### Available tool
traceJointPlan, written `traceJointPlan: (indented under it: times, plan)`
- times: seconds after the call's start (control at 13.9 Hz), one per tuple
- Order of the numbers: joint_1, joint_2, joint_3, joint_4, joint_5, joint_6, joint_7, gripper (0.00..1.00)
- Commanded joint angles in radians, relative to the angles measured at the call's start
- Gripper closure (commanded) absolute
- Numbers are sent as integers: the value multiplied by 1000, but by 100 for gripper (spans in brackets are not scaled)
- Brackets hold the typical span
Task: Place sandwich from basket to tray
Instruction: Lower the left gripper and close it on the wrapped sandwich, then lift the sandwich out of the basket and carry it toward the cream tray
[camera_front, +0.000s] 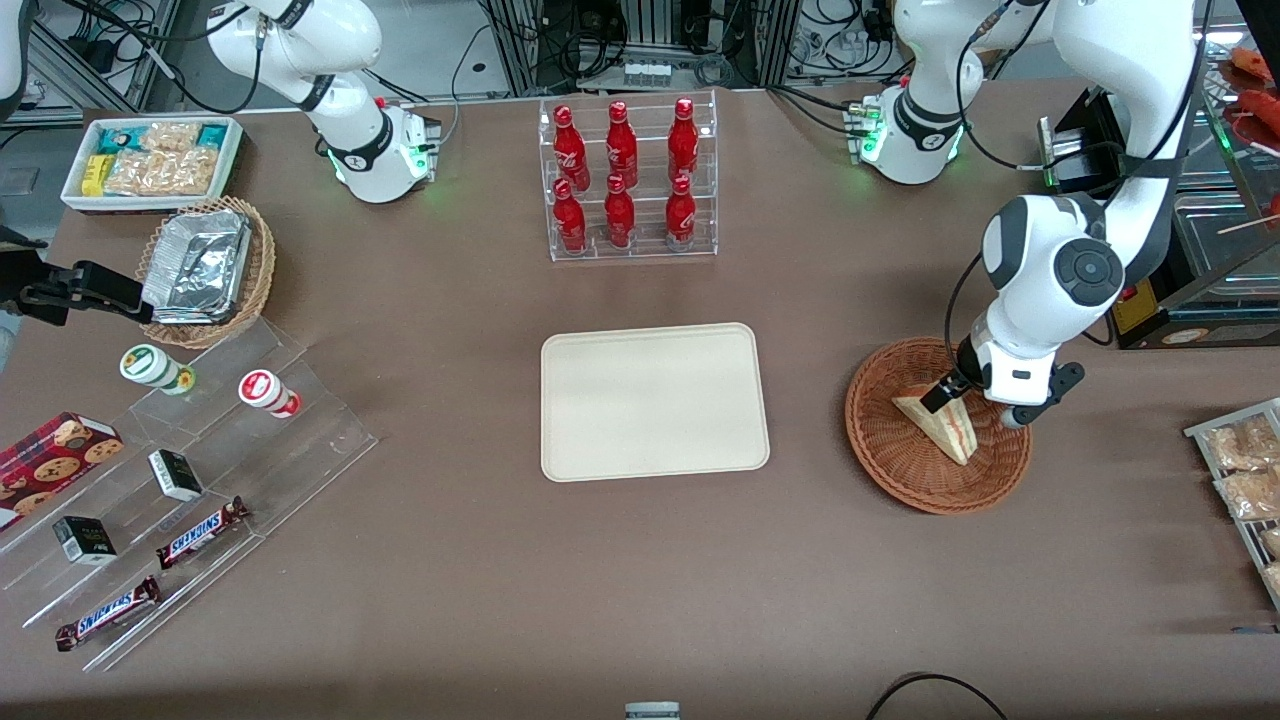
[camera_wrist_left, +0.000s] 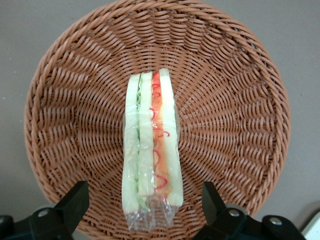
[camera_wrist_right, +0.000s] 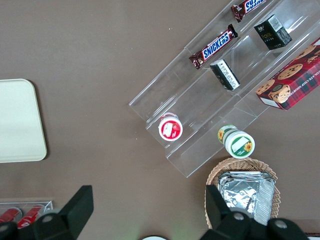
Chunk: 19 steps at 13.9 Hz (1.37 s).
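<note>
The sandwich (camera_front: 943, 425) (camera_wrist_left: 151, 150), a plastic-wrapped wedge of white bread with green and red-orange filling, stands on edge in the reddish-brown wicker basket (camera_front: 900, 470) (camera_wrist_left: 235, 100) toward the working arm's end of the table. My gripper (camera_front: 952, 390) (camera_wrist_left: 145, 205) hangs just above the sandwich's wrapped end, open, one black finger on each side of it and neither touching. The cream tray (camera_front: 654, 400) lies flat at the table's middle, beside the basket, with nothing on it.
A clear rack of red bottles (camera_front: 626, 180) stands farther from the front camera than the tray. Toward the parked arm's end are a tan basket with foil containers (camera_front: 205, 268), a snack bin (camera_front: 152, 160) and an acrylic step display (camera_front: 180, 480). Packaged snacks (camera_front: 1240, 470) lie near the working arm's table edge.
</note>
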Motion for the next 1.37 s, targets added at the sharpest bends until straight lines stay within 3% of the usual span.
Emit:
traceJointPlan:
  times: [0.0,0.5,0.65,0.79,0.86,1.15,1.29]
  plan:
    - [3,20,-2,-12,6,42,-21,0]
    - [3,78,-2,-21,6,111,-47,3]
    - [3,85,-2,-21,6,118,-47,23]
    - [3,92,-1,-20,6,118,-47,77]
    - [3,91,1,-18,6,118,-47,99]
    - [-5,43,1,-4,14,75,-39,100]
    - [-10,8,-4,58,17,-55,-35,100]
